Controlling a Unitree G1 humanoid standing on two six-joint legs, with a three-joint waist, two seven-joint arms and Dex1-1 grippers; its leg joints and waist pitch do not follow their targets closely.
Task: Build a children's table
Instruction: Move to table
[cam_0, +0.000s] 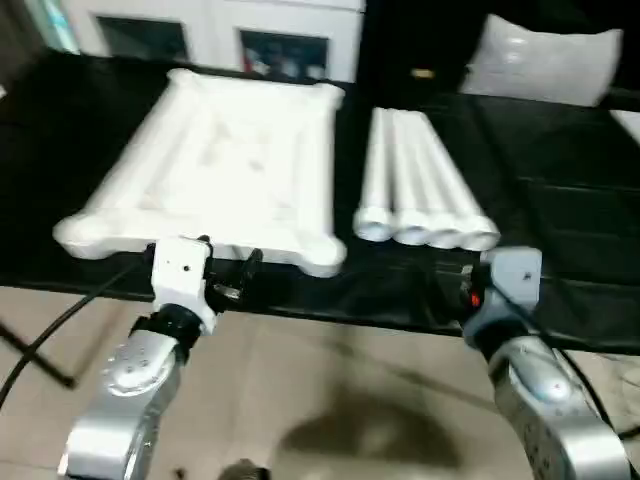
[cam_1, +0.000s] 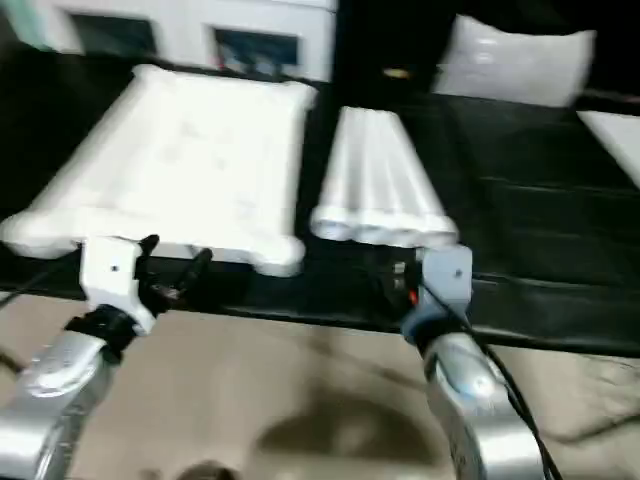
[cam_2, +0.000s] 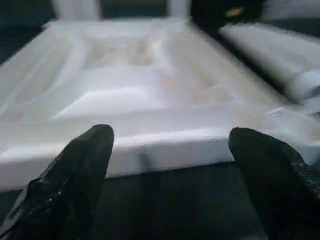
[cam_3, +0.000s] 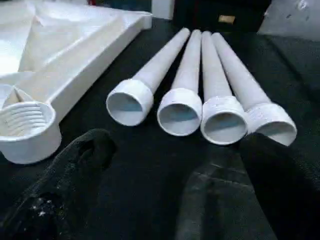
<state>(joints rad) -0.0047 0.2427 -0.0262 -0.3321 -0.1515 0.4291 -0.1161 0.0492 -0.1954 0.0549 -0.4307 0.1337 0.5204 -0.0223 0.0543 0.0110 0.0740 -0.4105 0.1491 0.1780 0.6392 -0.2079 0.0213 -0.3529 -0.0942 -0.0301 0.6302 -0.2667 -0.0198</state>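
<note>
The children's table top (cam_0: 220, 160) lies upside down on the left half of the black work table, ribbed underside up. A threaded round corner socket (cam_3: 25, 120) sits at its near right corner. Several white tapered legs (cam_0: 415, 180) lie side by side just right of it, open ends (cam_3: 180, 112) toward me. My left gripper (cam_2: 170, 145) is open just short of the top's near edge, holding nothing. My right gripper (cam_3: 180, 145) is open in front of the legs' open ends, a short way off and empty.
The black work table (cam_0: 560, 180) reaches right past the legs. A white cabinet (cam_0: 210, 30) stands behind it, and a white cushion-like thing (cam_0: 545, 60) lies at the back right. A black cable (cam_0: 50, 330) hangs by my left arm over the tiled floor.
</note>
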